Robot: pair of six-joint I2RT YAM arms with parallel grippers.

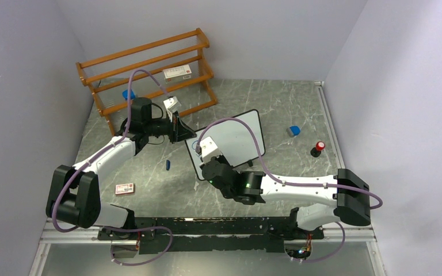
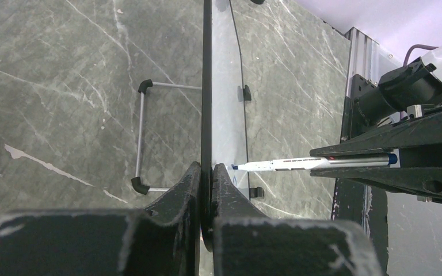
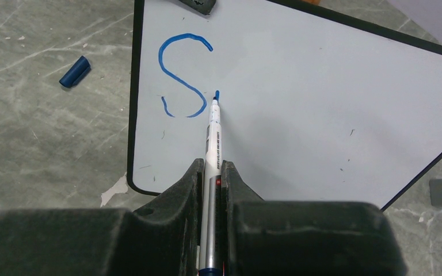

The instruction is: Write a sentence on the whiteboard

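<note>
Now the left gripper (image 2: 207,172) is pinching the whiteboard (image 3: 322,103) edge, the right gripper (image 3: 212,168) is pinching the marker (image 3: 213,135); pushing too hard could knock the board loose.

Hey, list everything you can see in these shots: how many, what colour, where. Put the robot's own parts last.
whiteboard: 1, white with black frame, mid-table
writing: an S and a short stroke beside it, blue, on the whiteboard by the marker tip
marker: 1, white with blue tip, tip on the whiteboard
cap: 1, blue, on the table left of the whiteboard
rack: 1, brown wood, back left
box: 1, white and red, on the rack
blue item: 1, on the rack, too small to identify
small box: 1, white and red, on the table by the left arm
eraser: 1, blue and grey, right of the whiteboard
knob: 1, red on black, near the eraser
table: 1, grey marble
left tool: black, shut on the whiteboard's edge
right tool: black, shut on the marker
</note>
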